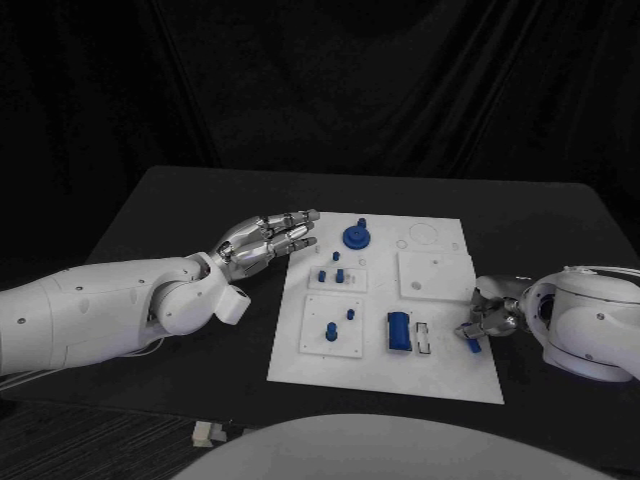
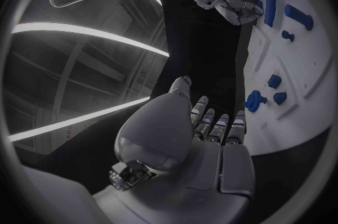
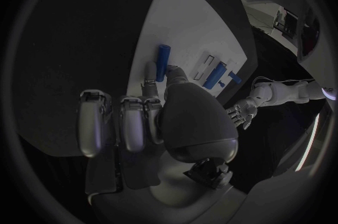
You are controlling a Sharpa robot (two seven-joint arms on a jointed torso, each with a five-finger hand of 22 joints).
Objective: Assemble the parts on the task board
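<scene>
The part I am after is the small blue rod-shaped plastic piece (image 1: 472,345) at the right edge of the flat white task board (image 1: 436,380), lower right of the head view. In my right wrist view it is a long blue bar (image 3: 163,62) on the board's edge, between my fingertips. My right hand (image 1: 490,315) is at that edge with the fingers (image 3: 131,122) curled toward the piece. They are clamped on it.

Further in on the board, a larger blue block (image 1: 398,331) stands beside a narrow white slot just left of my right hand. Small blue pegs (image 1: 335,275) stand on the board's left side, and a round blue knob-like part (image 1: 355,238) stands near the top edge. My left hand (image 1: 267,238) hovers over the black worktop (image 1: 190,200) just beside the board's upper left corner, fingers apart and holding nothing.

The risk, as I judge it, is the rod's place on the very rim. A poor pinch could roll it off onto the dark worktop, and a push from my curled fingers might shift the board itself and unsettle the standing pegs.
</scene>
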